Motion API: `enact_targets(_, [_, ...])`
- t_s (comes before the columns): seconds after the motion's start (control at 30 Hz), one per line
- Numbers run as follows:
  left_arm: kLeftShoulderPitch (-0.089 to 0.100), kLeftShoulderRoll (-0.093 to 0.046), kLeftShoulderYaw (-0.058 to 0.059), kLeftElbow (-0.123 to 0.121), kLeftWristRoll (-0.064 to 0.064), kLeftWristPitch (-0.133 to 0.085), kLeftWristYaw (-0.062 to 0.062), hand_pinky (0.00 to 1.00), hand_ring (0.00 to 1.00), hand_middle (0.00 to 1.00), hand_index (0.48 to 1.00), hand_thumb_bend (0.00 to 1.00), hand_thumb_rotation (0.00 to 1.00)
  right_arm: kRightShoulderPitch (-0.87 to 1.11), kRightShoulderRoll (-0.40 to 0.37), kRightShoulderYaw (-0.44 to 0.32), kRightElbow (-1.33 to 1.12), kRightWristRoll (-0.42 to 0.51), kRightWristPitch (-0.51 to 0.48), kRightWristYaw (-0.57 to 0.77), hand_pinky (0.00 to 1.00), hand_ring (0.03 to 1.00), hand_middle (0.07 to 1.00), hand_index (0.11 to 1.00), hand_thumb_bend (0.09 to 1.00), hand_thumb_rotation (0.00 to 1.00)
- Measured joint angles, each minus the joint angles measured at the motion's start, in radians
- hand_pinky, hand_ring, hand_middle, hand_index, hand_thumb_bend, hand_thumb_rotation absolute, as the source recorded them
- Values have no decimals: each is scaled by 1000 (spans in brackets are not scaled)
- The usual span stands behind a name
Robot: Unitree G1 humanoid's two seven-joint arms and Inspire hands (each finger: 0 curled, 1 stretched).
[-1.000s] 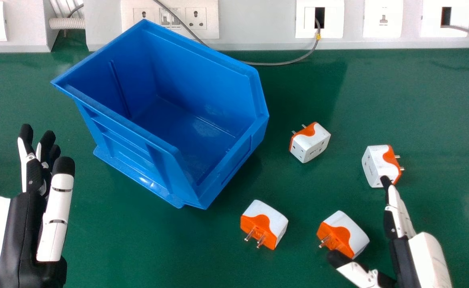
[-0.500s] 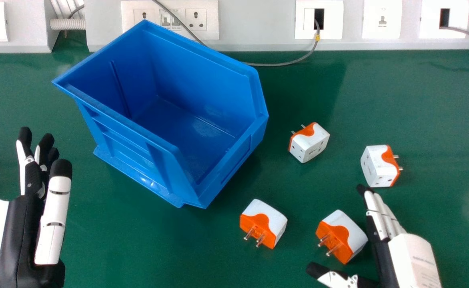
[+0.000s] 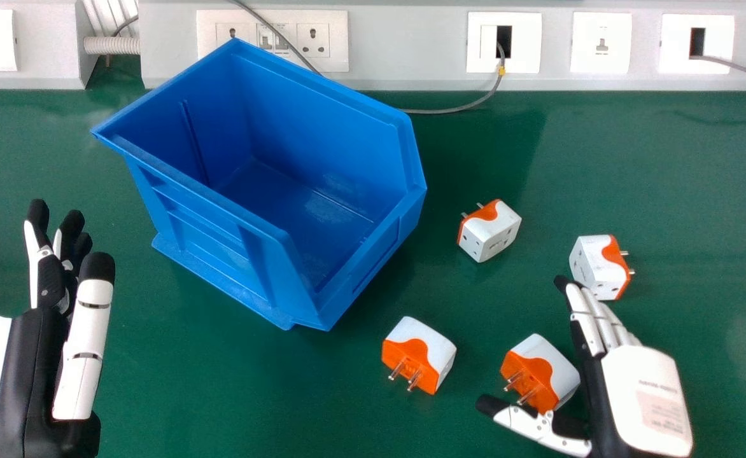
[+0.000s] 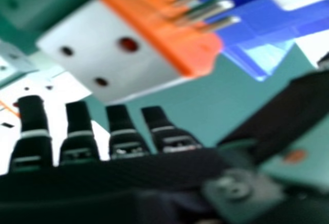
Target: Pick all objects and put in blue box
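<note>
The right robot hand [image 3: 647, 397] has its straight fingers and thumb spread apart, one orange-and-white adapter [image 3: 561, 375] sitting between them on the table [image 3: 284, 394]; three more adapters [image 3: 495, 235] lie about. The left robot hand [image 3: 32, 375], fingers loosely straight, is left of the blue box [image 3: 322, 312]. Compared with a moment ago, the right one's further forward and leftward.

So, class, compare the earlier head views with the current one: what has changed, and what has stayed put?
The right hand has shifted to the left, its thumb now reaching past the prongs of the nearest adapter. Nothing was grasped or let go. The blue box, left hand and all four adapters look essentially as they were.
</note>
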Motion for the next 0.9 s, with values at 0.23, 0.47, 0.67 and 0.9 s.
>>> enact_targets(0.23, [1, 5, 3, 0, -8, -1, -5, 1000, 1000, 1000, 1000, 550, 896, 21, -23, 24, -125, 1, 142, 151, 680, 797, 839, 839, 762, 724])
enact_targets(0.47, [2, 5, 9, -2, -26, -1, -7, 1000, 1000, 1000, 1000, 556, 889, 102, -102, 27, -290, -26, 210, 258, 666, 782, 821, 819, 778, 702])
enact_targets(0.67, [4, 5, 9, -8, -29, -1, -9, 1000, 1000, 1000, 1000, 543, 877, 175, -154, 19, -431, -44, 271, 339, 662, 774, 814, 812, 803, 656])
enact_targets(0.9, [13, 5, 9, -21, -29, -1, -9, 1000, 1000, 1000, 1000, 550, 877, 268, -217, -15, -572, -44, 322, 436, 670, 781, 822, 819, 798, 636])
